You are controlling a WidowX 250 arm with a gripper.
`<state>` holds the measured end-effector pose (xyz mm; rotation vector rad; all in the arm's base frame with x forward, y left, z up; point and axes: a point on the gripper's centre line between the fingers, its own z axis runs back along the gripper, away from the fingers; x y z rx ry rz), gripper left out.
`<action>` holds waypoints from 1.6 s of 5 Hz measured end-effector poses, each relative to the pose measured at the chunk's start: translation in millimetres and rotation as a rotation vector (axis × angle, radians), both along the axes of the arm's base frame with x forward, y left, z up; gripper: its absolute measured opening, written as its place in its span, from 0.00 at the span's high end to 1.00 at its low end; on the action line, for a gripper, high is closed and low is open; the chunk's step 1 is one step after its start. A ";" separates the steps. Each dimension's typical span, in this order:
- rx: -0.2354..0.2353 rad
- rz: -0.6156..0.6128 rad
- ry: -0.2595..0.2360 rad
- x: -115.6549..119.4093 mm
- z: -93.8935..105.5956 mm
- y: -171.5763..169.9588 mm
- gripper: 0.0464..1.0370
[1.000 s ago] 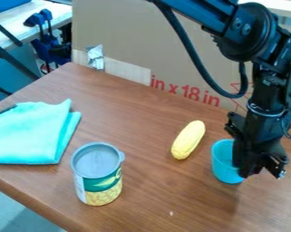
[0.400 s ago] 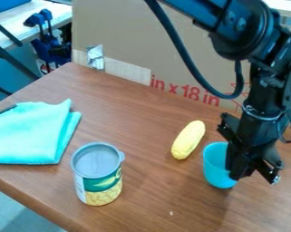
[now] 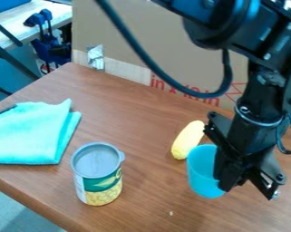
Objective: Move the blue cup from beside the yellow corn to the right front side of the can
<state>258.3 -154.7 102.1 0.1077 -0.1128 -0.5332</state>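
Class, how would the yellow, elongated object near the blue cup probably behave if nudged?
The yellow object would probably roll sideways, given its long, rounded body. Its narrowed ends might make it veer. The blue cup, close by, could stop it on that side.

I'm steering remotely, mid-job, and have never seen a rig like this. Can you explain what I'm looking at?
The machine is a black robot arm, entering from the top; its hand hangs down at the right. You see it through a fixed camera looking down at a slant on a brown wooden table.

The hand is at the right side of a blue cup. It grips the cup. Just behind the cup lies a yellow, corn-shaped item, partly hidden by it. A can with a green and yellow label stands left of the cup, and farther left lies a folded turquoise cloth. Cardboard stands behind the table.
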 end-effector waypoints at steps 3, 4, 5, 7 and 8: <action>-0.040 0.106 0.154 -56.5 -43.0 34.6 0.97; -0.035 0.090 0.155 -51.6 -45.9 37.4 0.97; -0.020 0.086 0.123 -41.0 -41.6 42.1 0.97; -0.080 0.129 0.077 -47.3 -46.9 51.3 0.75; -0.108 0.156 -0.016 -50.6 -22.0 52.1 0.41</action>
